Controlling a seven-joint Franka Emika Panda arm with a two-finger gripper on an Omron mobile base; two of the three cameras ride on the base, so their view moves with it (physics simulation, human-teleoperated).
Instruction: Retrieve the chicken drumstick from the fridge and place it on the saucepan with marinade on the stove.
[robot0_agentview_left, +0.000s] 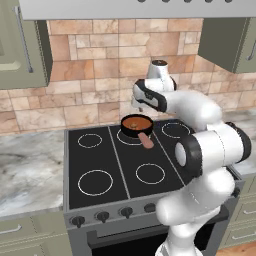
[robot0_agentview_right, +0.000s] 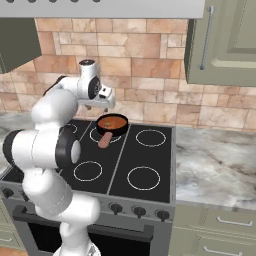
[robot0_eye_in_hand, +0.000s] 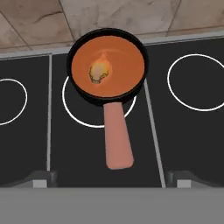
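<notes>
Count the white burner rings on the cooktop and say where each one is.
6, going by both base views: three along the back, the middle one under the saucepan, back right; three in front, middle, right. In the right view the arm partly covers the back left one and hides the front left one.

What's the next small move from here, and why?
Probably lift the gripper straight up and retreat. Its jaws stand wide open with nothing between them, and the chicken drumstick already lies in the sauce of the saucepan on the stove, so the placing looks done.

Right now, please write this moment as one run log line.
gripper: open, above pan | golden-brown chicken drumstick: lying in sauce | small black saucepan with marinade: on rear burner | black glass stove
</notes>
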